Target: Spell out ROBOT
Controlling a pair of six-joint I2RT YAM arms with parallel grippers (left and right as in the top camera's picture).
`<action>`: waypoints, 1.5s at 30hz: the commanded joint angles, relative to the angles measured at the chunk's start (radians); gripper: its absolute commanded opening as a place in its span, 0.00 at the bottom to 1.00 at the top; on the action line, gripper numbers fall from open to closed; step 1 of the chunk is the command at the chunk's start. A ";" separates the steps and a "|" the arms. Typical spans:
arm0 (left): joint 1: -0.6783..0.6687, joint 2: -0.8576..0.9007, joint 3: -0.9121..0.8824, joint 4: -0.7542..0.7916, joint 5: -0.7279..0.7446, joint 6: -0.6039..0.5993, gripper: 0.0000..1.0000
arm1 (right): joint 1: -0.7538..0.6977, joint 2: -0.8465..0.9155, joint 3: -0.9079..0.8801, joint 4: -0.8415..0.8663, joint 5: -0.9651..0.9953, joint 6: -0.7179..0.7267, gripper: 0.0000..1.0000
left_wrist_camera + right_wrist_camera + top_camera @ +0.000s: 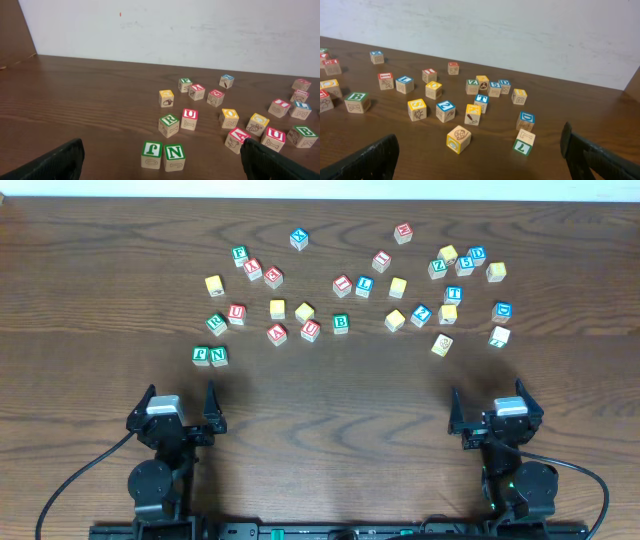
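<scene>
Wooden letter cubes lie scattered across the far half of the table (330, 395). The green R cube (216, 323) (169, 125) sits at the left. Mid-table lies the green B cube (341, 323) (357, 101), and the blue T cube (453, 294) (481, 101) is at the right. Two yellow-faced cubes (277, 308) (304, 311) stand side by side between R and B. My left gripper (181, 400) and right gripper (488, 402) rest near the front edge, both open and empty. In each wrist view the dark fingers (55, 165) (597, 157) frame cubes.
Green J (151, 154) and N (174, 157) cubes sit together just ahead of the left gripper. A yellow-edged picture cube (458, 138) and a green-sided cube (524, 141) lie closest to the right gripper. Red-lettered cubes (236, 313) are mixed among the others.
</scene>
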 commanded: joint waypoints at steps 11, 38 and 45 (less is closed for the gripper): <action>0.005 -0.006 -0.016 -0.036 0.013 0.002 0.98 | -0.006 -0.008 -0.001 -0.005 -0.005 0.007 0.99; 0.005 0.468 0.727 -0.357 0.134 -0.038 0.98 | -0.006 -0.008 -0.001 -0.005 -0.005 0.007 0.99; 0.005 1.012 1.408 -0.933 0.145 -0.043 0.98 | -0.006 -0.007 -0.001 -0.005 -0.005 0.007 0.99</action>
